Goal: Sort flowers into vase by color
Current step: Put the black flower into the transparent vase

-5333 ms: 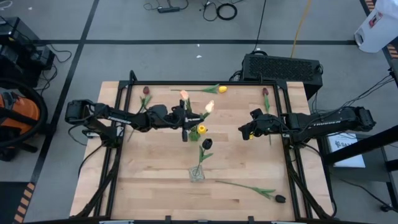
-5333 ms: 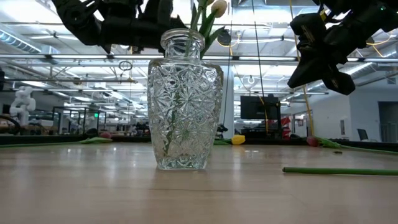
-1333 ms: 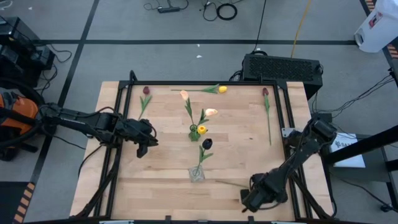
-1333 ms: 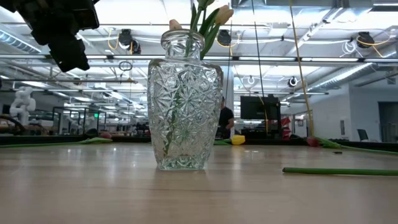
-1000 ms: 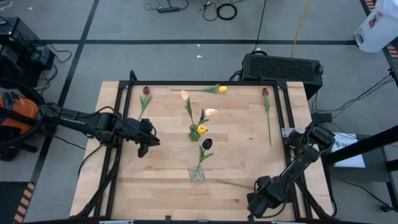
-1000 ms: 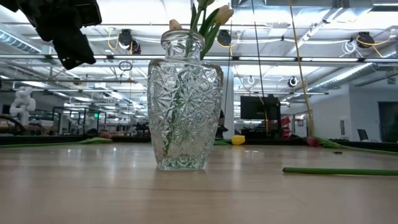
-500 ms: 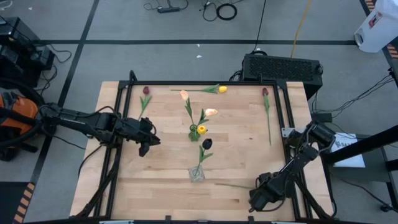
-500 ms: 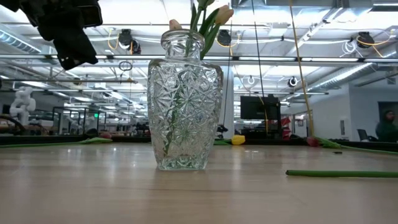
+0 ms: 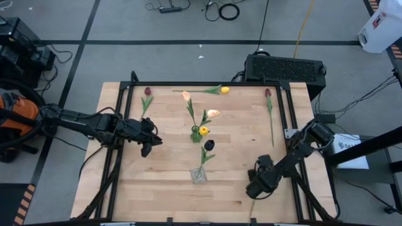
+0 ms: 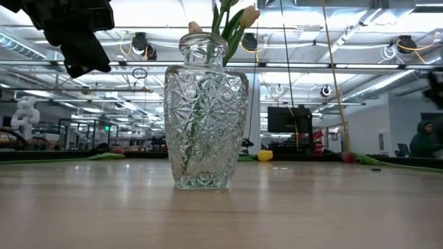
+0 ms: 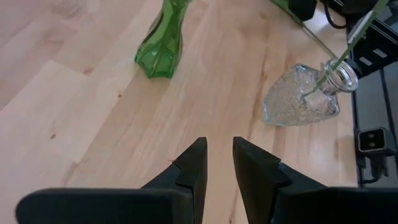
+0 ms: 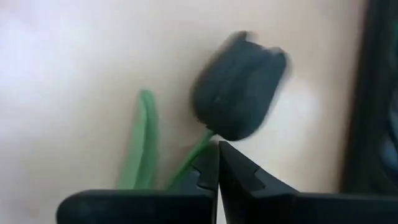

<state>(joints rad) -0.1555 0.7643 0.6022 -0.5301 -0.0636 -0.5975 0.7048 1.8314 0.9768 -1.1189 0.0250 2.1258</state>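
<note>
My right gripper (image 9: 254,189) is over the near right of the table, shut on a near-black tulip (image 12: 239,84). My left gripper (image 9: 148,146) hovers mid-left, narrowly open and empty; in its wrist view (image 11: 219,163) bare wood shows between the fingers. A clear cut-glass vase (image 9: 198,176) stands near the middle and holds a dark tulip (image 9: 208,145). A green vase (image 9: 196,133) behind it holds yellow and peach tulips (image 9: 213,113). A yellow tulip (image 9: 224,90) and two maroon ones (image 9: 147,91) (image 9: 268,92) lie along the far edge. My right gripper pinches the near-black tulip's green stem (image 12: 198,154) between its two fingers, just below the head. The head sticks out past the fingertips and a leaf (image 12: 140,146) runs beside the stem. The flower is down at the table; the rest of the stem is hidden by the gripper.
The clear vase fills the middle of the low view (image 10: 206,117). Black frame rails run along the table's left (image 9: 113,163) and right (image 9: 300,182) sides. A person (image 10: 422,142) shows far off in the room.
My right gripper has gone from the table's middle right toward the near right corner and down, shut on the near-black tulip. The tulip's stem, which lay on the table at the right of the low view, has been swung along it and out of that view.
</note>
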